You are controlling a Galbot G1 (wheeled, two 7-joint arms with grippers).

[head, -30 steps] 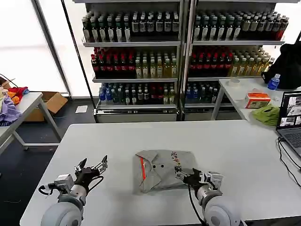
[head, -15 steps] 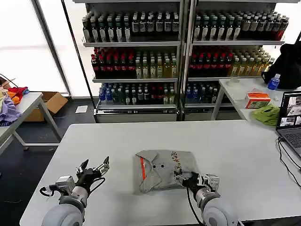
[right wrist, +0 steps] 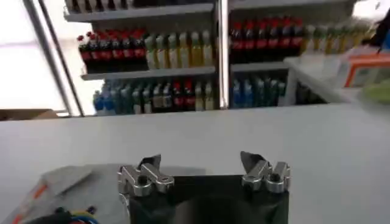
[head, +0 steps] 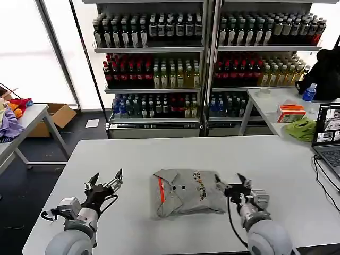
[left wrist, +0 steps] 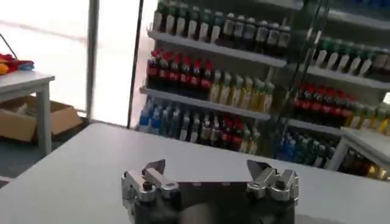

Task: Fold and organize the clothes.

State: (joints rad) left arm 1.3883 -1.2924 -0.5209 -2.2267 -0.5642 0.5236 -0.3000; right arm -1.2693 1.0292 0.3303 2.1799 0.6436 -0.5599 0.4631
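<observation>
T-shirt (head: 188, 192) folded on white tabletop (head: 159, 154), right gripper (head: 235, 186) just beside its right edge, jaws spread, left gripper (head: 104, 183) well apart, jaws spread

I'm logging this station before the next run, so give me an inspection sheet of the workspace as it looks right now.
Surface: white table, bare apart from the shirt.
Job's things: grey T-shirt folded into a compact bundle at the table's middle, orange-red stripe on its left part, printed logo on top.
Clutter: laptop at the table's right edge.
Grippers: left gripper open, over the table left of the shirt, apart from it; right gripper open, just off the shirt's right edge.
Cables: black cable trailing from the laptop at the table's right side.
Surroundings: drinks shelves behind; side table with lime-green cloth at right; cardboard box on the floor at left.
</observation>
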